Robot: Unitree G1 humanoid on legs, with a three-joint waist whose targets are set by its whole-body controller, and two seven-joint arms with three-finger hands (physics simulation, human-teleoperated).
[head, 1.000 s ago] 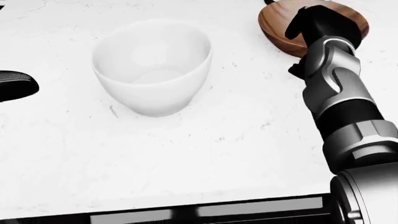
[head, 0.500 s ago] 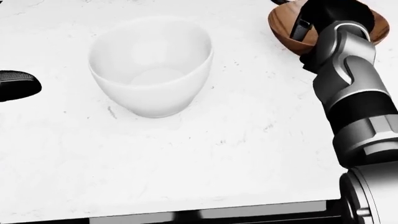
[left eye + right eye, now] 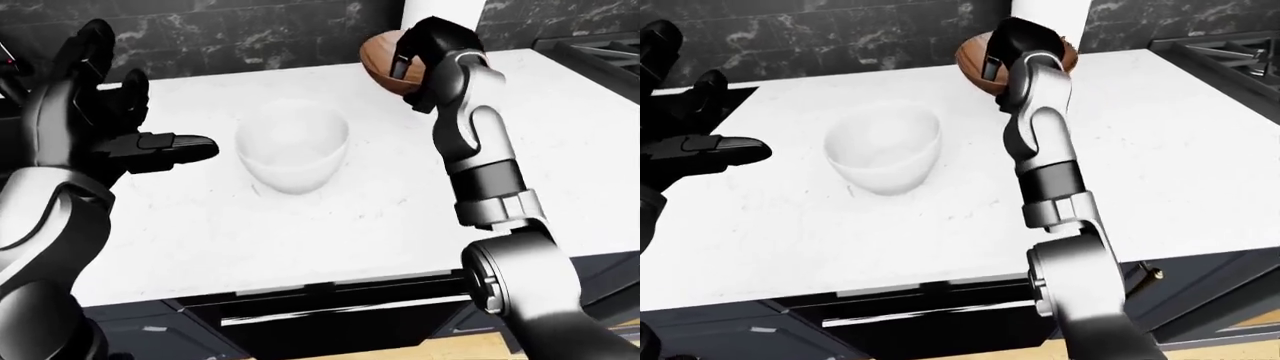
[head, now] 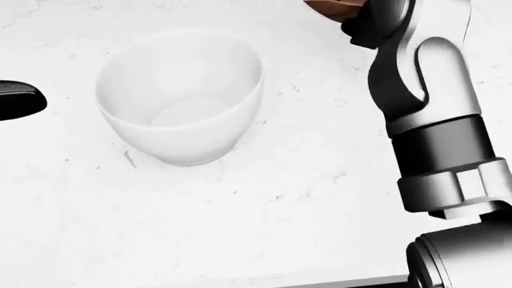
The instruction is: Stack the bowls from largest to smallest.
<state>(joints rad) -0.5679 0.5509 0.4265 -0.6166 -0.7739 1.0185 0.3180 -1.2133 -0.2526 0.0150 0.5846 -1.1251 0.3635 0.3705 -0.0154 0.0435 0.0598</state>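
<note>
A large white bowl (image 3: 292,146) stands upright on the white marble counter (image 3: 330,217), left of centre. My right hand (image 3: 405,60) is shut on the rim of a brown wooden bowl (image 3: 378,64), holding it tilted over the counter's top edge, up and right of the white bowl. In the head view only a sliver of the wooden bowl (image 4: 332,7) shows at the top, beside my right forearm (image 4: 424,90). At the left my left hand (image 3: 140,112) hangs open with fingers spread and nothing in it, one finger pointing toward the white bowl (image 4: 180,96).
A black marble backsplash (image 3: 250,30) runs along the top. A white cylinder (image 3: 440,11) stands behind the wooden bowl. A stove (image 3: 600,45) sits at the top right. Dark cabinets (image 3: 330,307) lie below the counter's near edge.
In the head view my right arm has swung left and up, carrying the wooden bowl almost out at the top. The white bowl shifted slightly left as the camera moved.
</note>
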